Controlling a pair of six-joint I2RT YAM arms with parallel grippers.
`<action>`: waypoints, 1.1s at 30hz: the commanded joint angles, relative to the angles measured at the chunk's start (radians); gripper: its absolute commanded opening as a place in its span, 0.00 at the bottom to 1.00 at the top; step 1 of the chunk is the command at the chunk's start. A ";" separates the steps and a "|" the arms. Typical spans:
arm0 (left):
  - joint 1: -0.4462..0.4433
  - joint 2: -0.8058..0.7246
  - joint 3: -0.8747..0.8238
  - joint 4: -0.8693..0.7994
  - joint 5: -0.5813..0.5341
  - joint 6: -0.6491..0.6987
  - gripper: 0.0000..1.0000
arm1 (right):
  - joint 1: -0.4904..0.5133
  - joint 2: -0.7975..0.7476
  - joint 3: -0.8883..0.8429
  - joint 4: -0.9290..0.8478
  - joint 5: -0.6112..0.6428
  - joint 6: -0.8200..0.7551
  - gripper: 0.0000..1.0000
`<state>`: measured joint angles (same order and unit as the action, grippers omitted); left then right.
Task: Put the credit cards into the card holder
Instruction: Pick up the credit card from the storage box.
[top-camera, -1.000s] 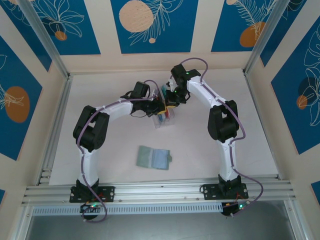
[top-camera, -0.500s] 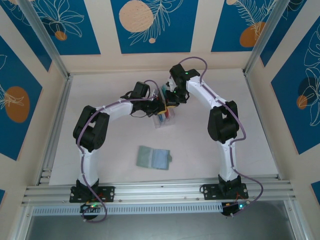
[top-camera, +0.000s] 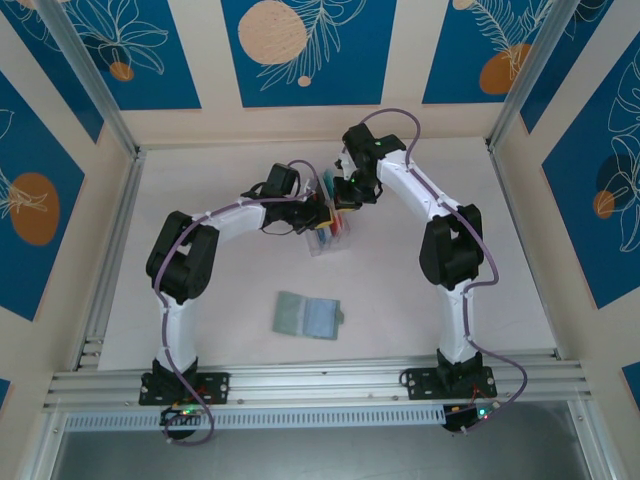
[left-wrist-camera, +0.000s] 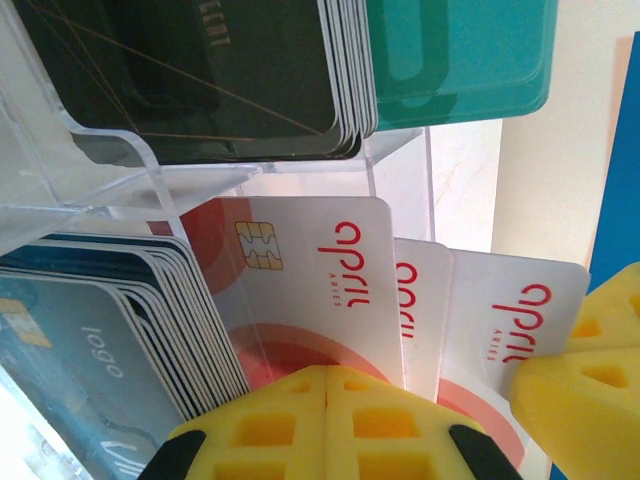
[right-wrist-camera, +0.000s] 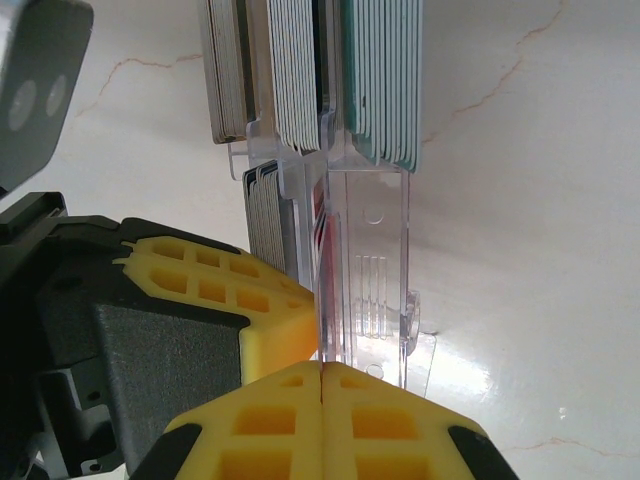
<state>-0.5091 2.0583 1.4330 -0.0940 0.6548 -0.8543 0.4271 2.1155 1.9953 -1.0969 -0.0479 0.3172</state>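
The sage green card holder (top-camera: 308, 316) lies open and flat on the table, near the front and apart from both grippers. The credit cards stand in a clear plastic rack (top-camera: 328, 233): cream-and-red ones (left-wrist-camera: 300, 290), blue ones (left-wrist-camera: 80, 340), teal ones (left-wrist-camera: 460, 60) and dark ones (left-wrist-camera: 200, 70). My right gripper (right-wrist-camera: 322, 375) is shut on the edge of a cream-and-red card (right-wrist-camera: 320, 295) still standing in the rack (right-wrist-camera: 375, 280). My left gripper (left-wrist-camera: 328, 400) is shut with nothing seen between its pads, pressed against the rack's side by the red cards. The right gripper's finger (left-wrist-camera: 590, 360) overlaps the rightmost red card.
The rack stands mid-table toward the back, with both arms meeting over it. White tabletop (top-camera: 420, 300) spreads around the wallet. Aluminium rails (top-camera: 310, 380) run along the front edge, and blue-patterned walls enclose the table.
The right arm's wrist has shifted slightly back and up at the rack. The left arm, the rack and the wallet have not moved.
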 joint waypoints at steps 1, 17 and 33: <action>-0.005 0.026 -0.028 -0.057 -0.047 0.025 0.00 | -0.006 -0.064 0.019 -0.030 -0.012 -0.011 0.00; 0.003 -0.058 -0.005 -0.086 -0.012 0.043 0.02 | -0.014 -0.107 0.014 -0.034 0.020 -0.004 0.00; 0.016 -0.241 -0.090 -0.112 -0.007 0.063 0.06 | -0.004 -0.222 -0.055 0.008 0.076 0.018 0.00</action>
<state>-0.5018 1.8832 1.3785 -0.1711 0.6502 -0.8261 0.4183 1.9648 1.9686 -1.1046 0.0105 0.3218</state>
